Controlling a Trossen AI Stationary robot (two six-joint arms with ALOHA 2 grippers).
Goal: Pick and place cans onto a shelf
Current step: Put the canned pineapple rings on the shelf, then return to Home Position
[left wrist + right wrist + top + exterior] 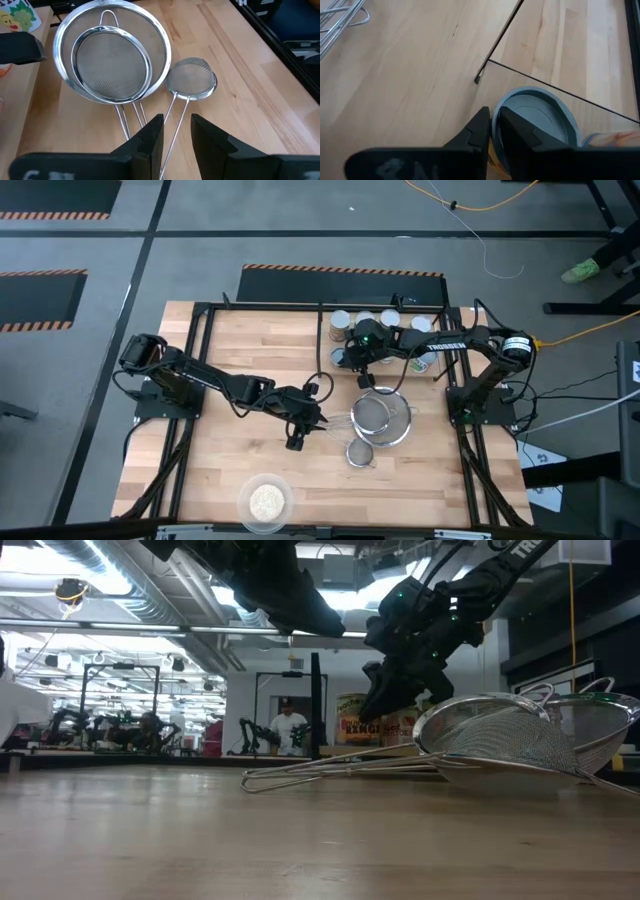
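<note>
Several cans stand in a row at the far side of the shelf, a pale board with thin black rails. My right gripper is at the shelf's near left corner, shut on a short can with a silver-blue top. That can also shows in the high view. My left gripper is open and empty in the air over the strainer handles, mid-table. Its fingers stand above either side of the small strainer's handle. My right gripper pinches the can's rim on the side nearest it. One finger is outside the wall and the other lies over the top. The fingers come slanting down from above. Whether the can's base stands on the shelf, I cannot tell.
Two nested wire strainers and a small one lie on the table near the shelf, handles toward my left gripper. A clear dish of beige grains sits at the near edge. The shelf's black corner rail lies by the held can.
</note>
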